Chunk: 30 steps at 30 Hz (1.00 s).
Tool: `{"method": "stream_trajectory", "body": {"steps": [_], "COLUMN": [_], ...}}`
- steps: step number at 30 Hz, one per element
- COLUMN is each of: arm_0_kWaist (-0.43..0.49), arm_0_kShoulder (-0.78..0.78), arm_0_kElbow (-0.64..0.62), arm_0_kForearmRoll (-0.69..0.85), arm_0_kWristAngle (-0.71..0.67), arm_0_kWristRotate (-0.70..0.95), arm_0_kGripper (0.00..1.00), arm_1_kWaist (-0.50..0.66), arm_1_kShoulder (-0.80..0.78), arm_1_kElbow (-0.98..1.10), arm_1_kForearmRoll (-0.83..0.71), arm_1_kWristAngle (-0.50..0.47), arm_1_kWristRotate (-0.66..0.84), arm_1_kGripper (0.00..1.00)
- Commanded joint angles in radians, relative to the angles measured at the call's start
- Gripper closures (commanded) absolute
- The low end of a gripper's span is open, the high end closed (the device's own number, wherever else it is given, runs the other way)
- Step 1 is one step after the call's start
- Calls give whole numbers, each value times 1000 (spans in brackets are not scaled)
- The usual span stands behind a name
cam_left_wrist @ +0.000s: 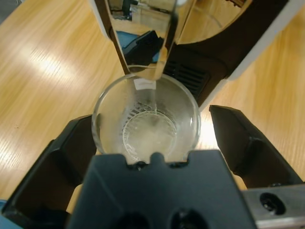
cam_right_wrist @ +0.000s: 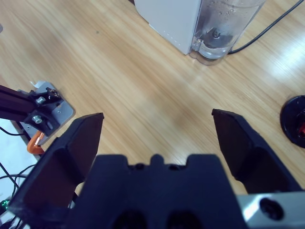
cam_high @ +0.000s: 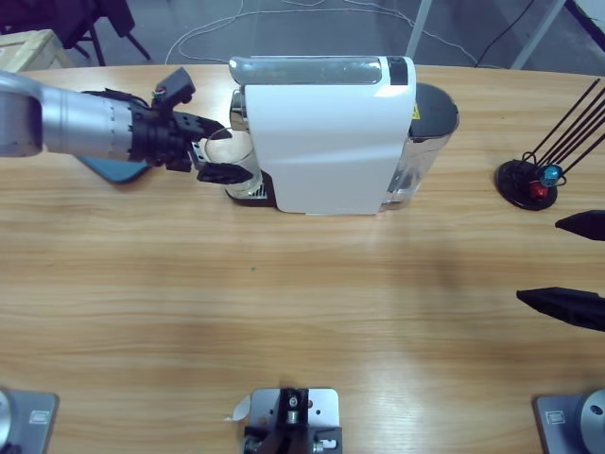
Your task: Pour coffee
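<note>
Clear glass (cam_left_wrist: 147, 121) with pale liquid stands under spout of white coffee machine (cam_high: 326, 137). Left gripper (cam_left_wrist: 151, 138) jaws spread around it, released. Right gripper (cam_right_wrist: 157, 143) jaws open, idle above desk (cam_high: 284, 312). Brewing begun.

My arm (cam_high: 66, 123) at the upper left is silver-grey, ending in my black left gripper (cam_high: 216, 154). The glass (cam_left_wrist: 146, 119) between my jaws is clear with a ribbed base. The coffee machine (cam_high: 326, 137) is white, chrome-topped. The table (cam_high: 284, 312) is pale streaked wood.
</note>
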Motion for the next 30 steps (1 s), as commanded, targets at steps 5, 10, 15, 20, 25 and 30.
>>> {"method": "stream_trajectory", "body": {"steps": [5, 10, 15, 20, 25, 30], "arm_0_kWaist": [-7, -7, 22, 132, 338, 401], "arm_0_kShoulder": [52, 41, -44, -265, -260, -114], "arm_0_kElbow": [23, 40, 91, 178, 100, 92], "arm_0_kForearmRoll": [-33, -33, -75, -192, -200, -200], "arm_0_kWristAngle": [-17, 25, 26, 306, 442, 525], "arm_0_kWristRotate": [11, 16, 4, -159, -287, -365], "arm_0_kGripper": [484, 1000, 1000, 1000, 1000, 1000], "arm_1_kWaist": [-11, -12, -12, -12, -14, -15], "arm_1_kShoulder": [47, 45, 46, 53, 55, 53], "arm_1_kElbow": [6, 5, 5, 4, 4, 4], "arm_1_kForearmRoll": [5, 5, 5, 4, 3, 3], "arm_1_kWristAngle": [-16, -17, -18, -21, -26, -35], "arm_1_kWristRotate": [-17, -17, -17, -17, -15, -15], "arm_1_kGripper": [0, 0, 0, 0, 0, 0]}}
